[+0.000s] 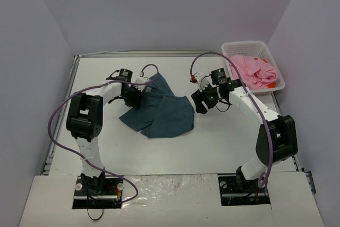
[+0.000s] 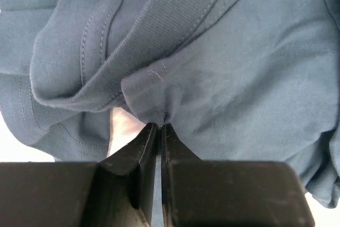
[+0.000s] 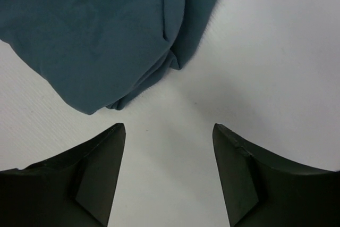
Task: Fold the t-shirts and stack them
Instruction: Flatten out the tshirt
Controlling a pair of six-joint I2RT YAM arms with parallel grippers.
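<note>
Two shirts were in view. One was a large teal-blue t-shirt [image 1: 159,110] of soft, matte knit cloth, lying in a rumpled, roughly triangular heap on the smooth white table [image 1: 212,147] between the two arms. The other was a pink t-shirt [image 1: 255,70], crumpled inside a white plastic lattice basket [image 1: 244,43] at the far right corner.

Seen from the left wrist, the teal-blue t-shirt [image 2: 239,67] showed a ribbed collar band edged with a double line of stitching, curling over loose, shallow folds. The left gripper [image 1: 132,97] sat at the heap's left edge. Its wedge-shaped black jaws were clenched together [image 2: 158,126] on a small puckered pleat of the cloth just below that collar band, and the fabric gathered into fine creases where it entered the pinch.

The right gripper [image 1: 204,102] hovered just beside the heap's right edge. From its own wrist camera its two pointed black fingers [image 3: 101,168] stood well apart and released [image 3: 169,128], with only bare table between them. A rounded, doubled-over lobe of the teal-blue t-shirt [image 3: 95,35] lay just beyond the fingertips, more toward the left one, near but not touching either.
</note>
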